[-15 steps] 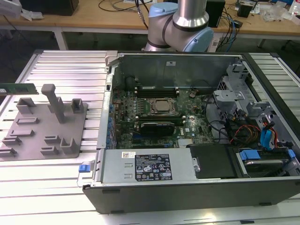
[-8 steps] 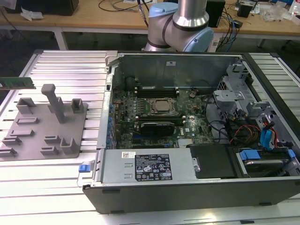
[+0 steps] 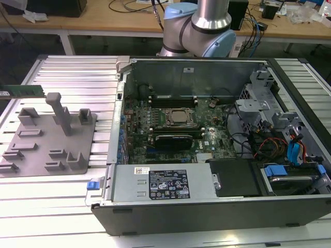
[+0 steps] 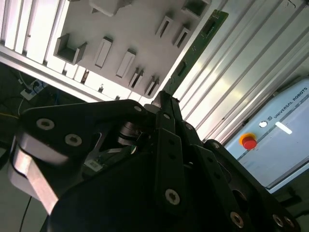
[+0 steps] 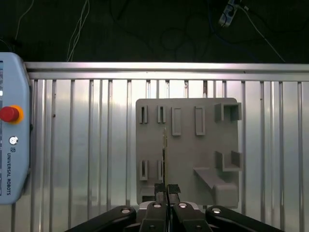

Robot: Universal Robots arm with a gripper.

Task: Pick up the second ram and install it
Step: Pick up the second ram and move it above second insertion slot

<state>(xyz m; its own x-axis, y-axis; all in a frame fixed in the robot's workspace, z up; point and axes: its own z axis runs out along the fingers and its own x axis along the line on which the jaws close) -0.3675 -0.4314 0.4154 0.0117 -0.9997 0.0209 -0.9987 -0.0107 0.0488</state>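
**Ram in the fingers, held over the holder plate**

I've got the gripper [image 4: 163,98] clamped on the second ram [image 4: 195,50]. In the second wrist view the two fingertips pinch the green stick near its middle, and one part of it runs straight out ahead of them. In the first wrist view I see it edge-on, a thin line reaching forward from the fingertips across the gray holder plate [image 5: 188,145].

In the exterior view the stick hangs level near that view's left edge, and as far as I can judge it is clear of the plate's slots. The tall post [image 3: 61,111] stands just beside one free end. The open computer case [image 3: 207,206] lies well away from the gripper, toward the exterior view's right, with the CPU socket [image 3: 178,118] inside it.

My read is that this is the carry stage, with the grasp made and nothing seated. To do it well I'd keep the squeeze firm, since both ends stick out and a bump to either could twist the stick. I'd hold it level and square to the fingers and give that post and the case wall plenty of room
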